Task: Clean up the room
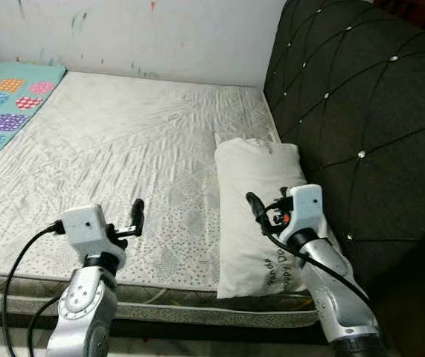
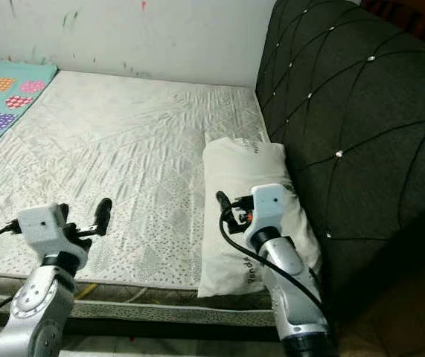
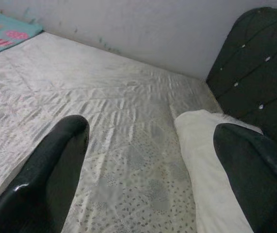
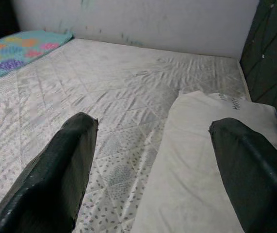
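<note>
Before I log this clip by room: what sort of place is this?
Most likely a bedroom: a bare quilted mattress, a white pillow lying against a dark tufted headboard, and a colourful blanket at the far corner.

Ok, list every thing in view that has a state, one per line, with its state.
Pillow: lying flat on the mattress, against the headboard, ungrasped.
Mattress: bare, its quilted cover wrinkled.
Colourful blanket: spread flat on the mattress's far left part.
Headboard: upright, along the bed's right side.
Left end effector: open, empty, above the mattress's near edge.
Right end effector: open, empty, over the pillow.
</note>
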